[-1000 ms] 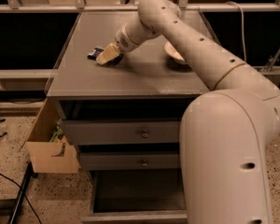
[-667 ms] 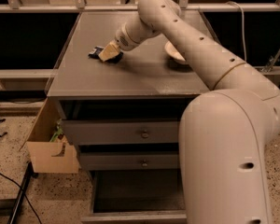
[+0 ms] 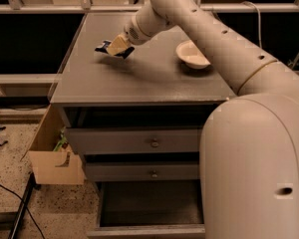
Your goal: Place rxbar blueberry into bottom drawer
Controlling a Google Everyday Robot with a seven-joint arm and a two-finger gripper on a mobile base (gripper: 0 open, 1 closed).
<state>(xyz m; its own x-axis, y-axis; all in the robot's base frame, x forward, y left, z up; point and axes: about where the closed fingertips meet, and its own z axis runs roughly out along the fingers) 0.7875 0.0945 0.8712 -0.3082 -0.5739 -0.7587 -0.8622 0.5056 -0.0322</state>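
Up on the cabinet top [image 3: 139, 81], the gripper [image 3: 117, 47] hangs near the back-left part of the surface, its pale fingers clamped on the rxbar blueberry [image 3: 104, 47]. The bar is tilted, with dark blue wrapper ends poking out on both sides of the fingers and a soft shadow on the top beneath it. Bare matte grey surface lies in front of it out to the front and left edges. The cream round bowl [image 3: 191, 54] sits well apart to the right, under the smooth white arm [image 3: 214, 39].

Below, the two upper drawers [image 3: 134, 141] are closed, each with a small round knob. The bottom drawer [image 3: 149, 205] is pulled out, a wide grey box with a dark interior, its right part hidden behind the robot's rounded white body [image 3: 254, 168]. A cardboard box [image 3: 54, 166] stands on the speckled floor just left of the cabinet.

Compared with a second ago, the gripper and bar sit slightly higher above the top.
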